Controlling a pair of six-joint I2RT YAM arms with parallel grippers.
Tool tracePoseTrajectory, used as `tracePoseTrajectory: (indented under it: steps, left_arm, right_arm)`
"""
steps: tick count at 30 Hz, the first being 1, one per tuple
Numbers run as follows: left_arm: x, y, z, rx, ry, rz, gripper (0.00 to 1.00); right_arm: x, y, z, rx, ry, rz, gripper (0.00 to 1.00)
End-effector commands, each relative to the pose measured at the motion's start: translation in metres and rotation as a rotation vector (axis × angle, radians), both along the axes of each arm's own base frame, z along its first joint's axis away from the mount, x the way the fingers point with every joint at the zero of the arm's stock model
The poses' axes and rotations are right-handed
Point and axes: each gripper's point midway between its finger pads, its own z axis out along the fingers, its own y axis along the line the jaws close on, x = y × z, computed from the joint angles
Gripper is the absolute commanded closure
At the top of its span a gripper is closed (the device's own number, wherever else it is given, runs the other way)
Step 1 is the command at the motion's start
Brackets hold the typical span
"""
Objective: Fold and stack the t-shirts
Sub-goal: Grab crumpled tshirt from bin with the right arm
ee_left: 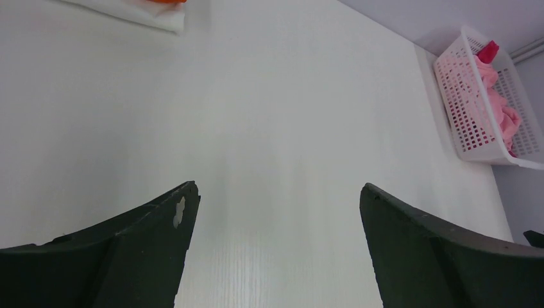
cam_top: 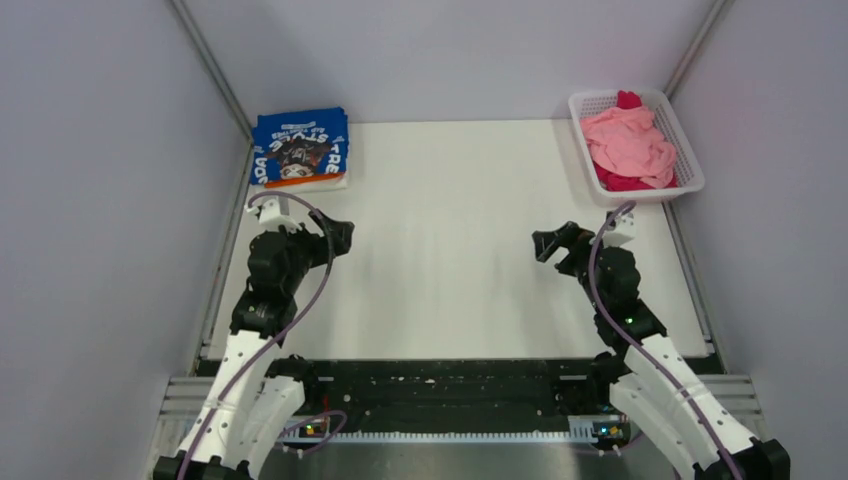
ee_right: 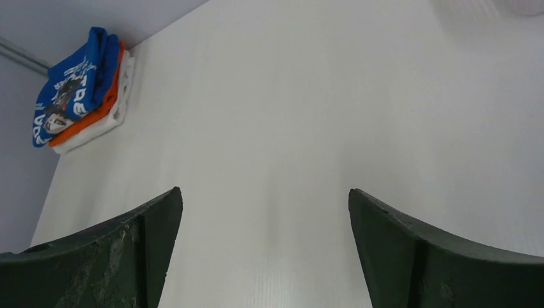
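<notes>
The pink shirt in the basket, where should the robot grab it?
Probably pinch a raised fold on top of the crumpled pink shirt, coming straight down from above. It lies heaped in the basket, whose walls block the sides. The open right gripper is the nearer one.

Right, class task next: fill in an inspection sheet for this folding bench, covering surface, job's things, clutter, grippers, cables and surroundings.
surface: white table, bare in the middle.
job's things: blue t-shirt folded atop an orange layer and a white layer, far left corner; pink t-shirt and magenta t-shirt crumpled in the basket, far right.
clutter: nothing seen.
grippers: left gripper and right gripper open, empty, above the table.
cables: a purple cable along each arm.
surroundings: grey walls, metal frame rails.
</notes>
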Motion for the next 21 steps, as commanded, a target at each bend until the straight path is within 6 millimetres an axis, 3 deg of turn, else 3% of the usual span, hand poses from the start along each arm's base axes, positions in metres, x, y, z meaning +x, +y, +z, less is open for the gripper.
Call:
tracePoseTrajectory:
  steps: [1,6,9,11,14,15,16,18,21]
  left_arm:
    - [0.003,-0.001,0.022,-0.021,-0.081,-0.001,0.01]
    - [0.007,-0.009,0.026,-0.053,-0.107,-0.036,0.01]
    - [0.009,-0.012,0.024,-0.05,-0.101,-0.049,0.01]
    - [0.011,-0.008,0.02,-0.041,-0.089,-0.024,0.01]
    - [0.013,-0.005,0.019,-0.026,-0.086,-0.014,0.01]
    - [0.014,-0.004,0.017,-0.02,-0.082,-0.006,0.01]
    - [0.015,-0.001,0.017,-0.017,-0.081,0.008,0.01]
    - [0.017,0.0,0.014,-0.022,-0.076,0.019,0.01]
    - [0.022,-0.003,0.015,-0.03,-0.085,0.008,0.01]
  right_arm:
    - [0.023,-0.02,0.034,0.014,-0.034,-0.149,0.01]
    - [0.059,-0.034,0.054,-0.084,-0.035,-0.26,0.01]
    - [0.09,-0.057,0.067,-0.185,-0.005,-0.394,0.01]
    - [0.117,-0.072,0.07,-0.162,0.019,-0.425,0.01]
    - [0.16,-0.103,0.061,-0.105,0.097,-0.414,0.01]
    - [0.177,-0.115,0.073,-0.114,0.095,-0.438,0.01]
    - [0.189,-0.122,0.067,-0.139,0.135,-0.458,0.01]
    - [0.214,-0.159,0.061,-0.165,0.174,-0.546,0.01]
    - [0.255,-0.193,0.052,-0.152,0.229,-0.568,0.01]
